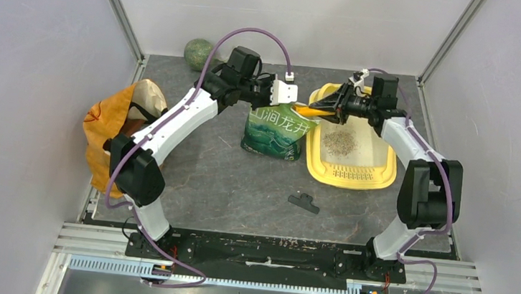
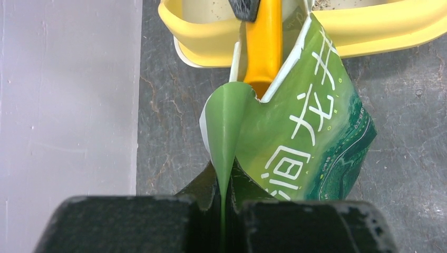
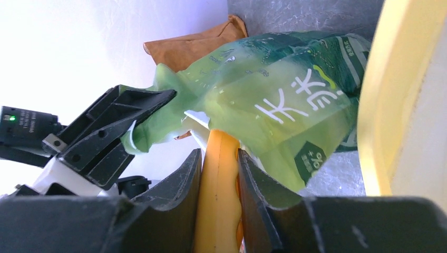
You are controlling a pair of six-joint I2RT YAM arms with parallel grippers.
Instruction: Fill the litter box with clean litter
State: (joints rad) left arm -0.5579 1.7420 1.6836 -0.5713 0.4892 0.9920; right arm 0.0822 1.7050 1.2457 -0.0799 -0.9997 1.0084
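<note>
Litter box (image 1: 348,176) with small pile of clean litter (image 1: 341,142), left pincer (image 2: 223,211) pinching green pouch (image 2: 311,142) edge, right pincer (image 3: 220,158) clamped on orange scoop (image 2: 262,42).

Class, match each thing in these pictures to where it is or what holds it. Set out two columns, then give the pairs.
1 green pouch
2 orange scoop
3 clean litter
4 orange-yellow bag

A in the litter box
B pinched by the left tool
C held by the right tool
D at the left edge of the table

Pairs: 1-B, 2-C, 3-A, 4-D
</note>
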